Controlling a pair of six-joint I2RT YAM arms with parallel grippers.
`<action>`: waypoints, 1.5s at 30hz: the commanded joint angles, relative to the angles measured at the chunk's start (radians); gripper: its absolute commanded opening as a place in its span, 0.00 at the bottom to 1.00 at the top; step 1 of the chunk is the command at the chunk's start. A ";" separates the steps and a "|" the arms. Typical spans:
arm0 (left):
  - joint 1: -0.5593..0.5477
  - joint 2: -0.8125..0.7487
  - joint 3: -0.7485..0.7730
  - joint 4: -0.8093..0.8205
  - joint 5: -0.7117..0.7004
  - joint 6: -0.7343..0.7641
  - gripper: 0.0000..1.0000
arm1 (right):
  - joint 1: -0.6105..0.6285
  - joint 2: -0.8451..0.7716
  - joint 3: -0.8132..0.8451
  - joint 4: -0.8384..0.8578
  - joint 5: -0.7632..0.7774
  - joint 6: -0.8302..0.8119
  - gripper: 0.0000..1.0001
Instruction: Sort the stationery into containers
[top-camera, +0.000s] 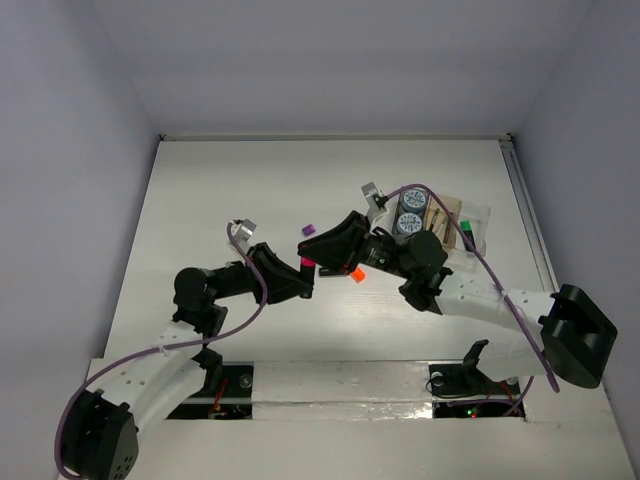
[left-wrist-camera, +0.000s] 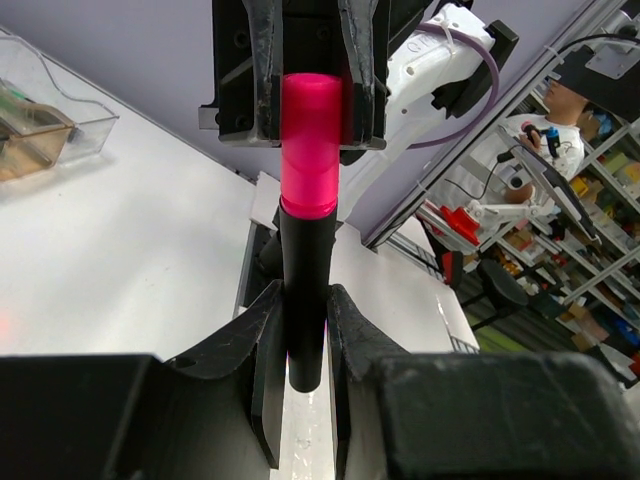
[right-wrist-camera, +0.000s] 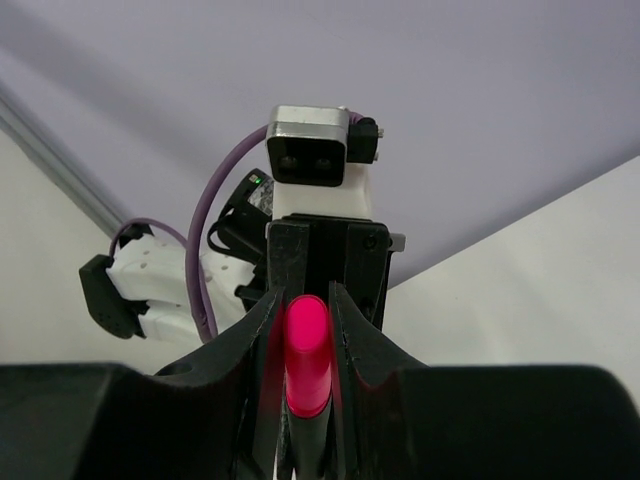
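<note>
Highlighter (left-wrist-camera: 306, 225) likely handles light, stiff and slick; left tool (left-wrist-camera: 305, 300) grips its black barrel (left-wrist-camera: 305, 270), right tool (right-wrist-camera: 305, 310) pinches its pink cap (left-wrist-camera: 308, 140), both sensible holds.

Surface (top-camera: 220, 180): left edge and far-left corner open. Obstacles: clear box (top-camera: 478, 218) at far-right corner; purple cap (top-camera: 309, 230) and orange cap (top-camera: 356, 273) mid-surface.

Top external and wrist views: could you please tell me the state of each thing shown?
Pink highlighter, capped, held between both claws.
Left claw, shut on its black body.
Right claw, shut on its pink cap.
Purple cap, loose on the table.
Clear box, open, partly filled.
</note>
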 joint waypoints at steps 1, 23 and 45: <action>0.041 -0.014 0.129 0.136 -0.307 0.023 0.00 | 0.130 0.054 -0.029 -0.216 -0.204 -0.017 0.00; 0.169 0.022 0.156 0.255 -0.231 -0.080 0.00 | 0.212 0.140 -0.093 -0.207 -0.204 -0.011 0.00; 0.212 -0.014 0.189 0.191 -0.248 -0.048 0.00 | 0.269 0.155 -0.250 -0.151 -0.065 0.018 0.00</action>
